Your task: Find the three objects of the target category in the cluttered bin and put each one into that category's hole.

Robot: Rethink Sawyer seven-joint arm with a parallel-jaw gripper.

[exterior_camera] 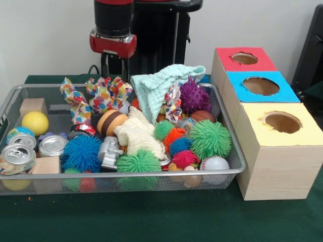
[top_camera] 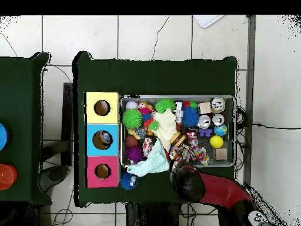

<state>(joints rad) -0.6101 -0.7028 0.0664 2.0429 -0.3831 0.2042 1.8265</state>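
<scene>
We hover gripper (exterior_camera: 115,68) over bin (exterior_camera: 229,136) rim on pedestal side of table, fingers apart, gripping nothing. No bottles visible; probably buried under pale cloth (exterior_camera: 160,85) and spiky balls, so digging needed. Red-topped hole (exterior_camera: 245,58) sits at table's robot-side corner, empty.

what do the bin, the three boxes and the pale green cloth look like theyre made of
The bin: silver wire mesh, likely metal, with a see-through grid and a shiny rim. The boxes: pale wood, going by the grain lines, with matte red, blue and yellow tops that could be paint or felt. The pale green cloth: soft fabric with a waffle texture and limp folds.
</scene>
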